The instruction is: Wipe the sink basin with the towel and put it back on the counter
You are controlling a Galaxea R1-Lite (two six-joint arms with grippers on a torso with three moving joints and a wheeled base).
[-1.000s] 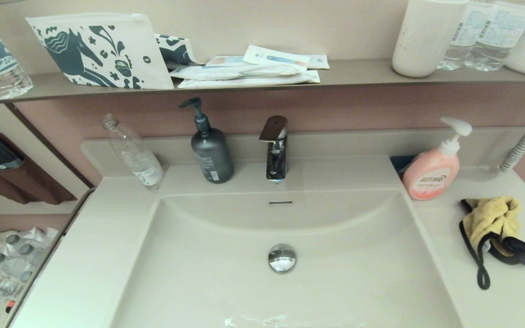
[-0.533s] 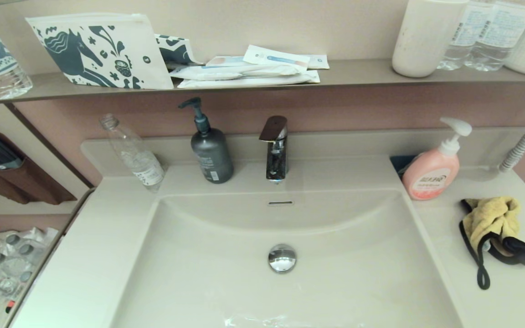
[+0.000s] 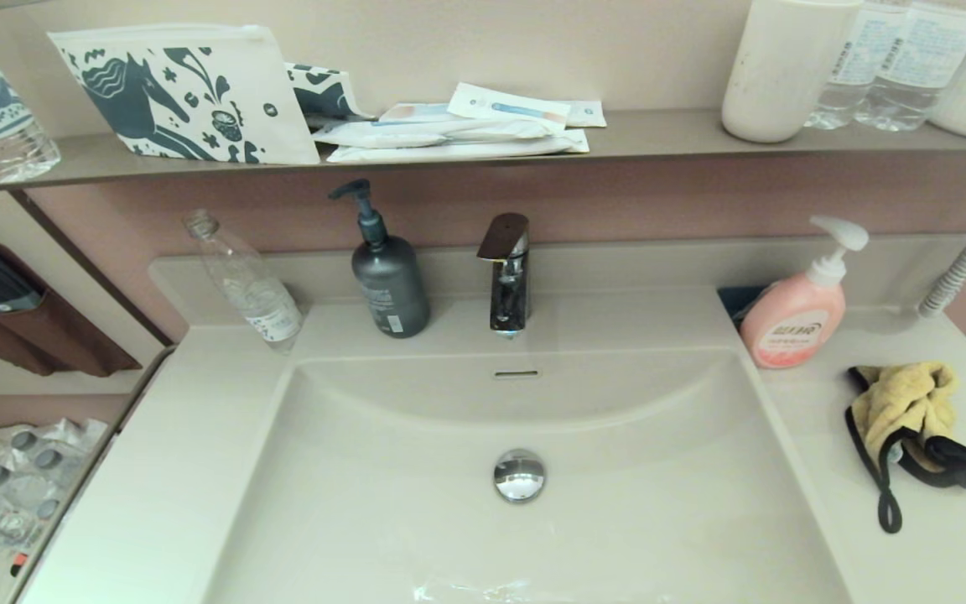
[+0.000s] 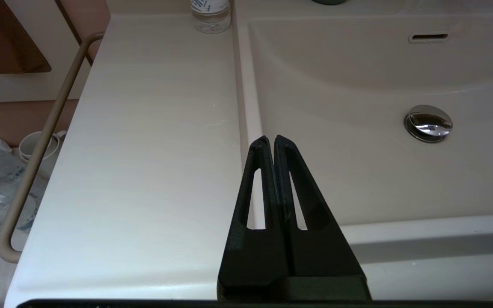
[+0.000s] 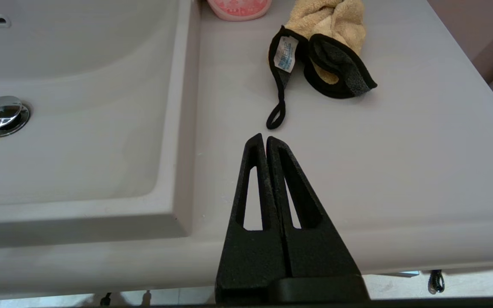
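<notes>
The mustard-yellow towel (image 3: 906,411) lies crumpled on the counter (image 3: 944,545) right of the sink basin (image 3: 416,503), its black loop trailing toward the front edge. In the right wrist view the towel (image 5: 336,25) shows its black backing and a white tag. My right gripper (image 5: 264,139) is shut and empty, held above the counter's front edge, just short of the loop. My left gripper (image 4: 270,140) is shut and empty over the basin's left rim. The chrome drain plug (image 3: 519,476) sits mid-basin. Neither gripper shows in the head view.
A pink soap pump bottle (image 3: 793,323) stands just behind the towel. A grey pump bottle (image 3: 388,281), the tap (image 3: 506,273) and a clear plastic bottle (image 3: 244,281) line the back ledge. A wall shelf (image 3: 651,134) overhangs. A rail (image 4: 41,141) runs along the counter's left side.
</notes>
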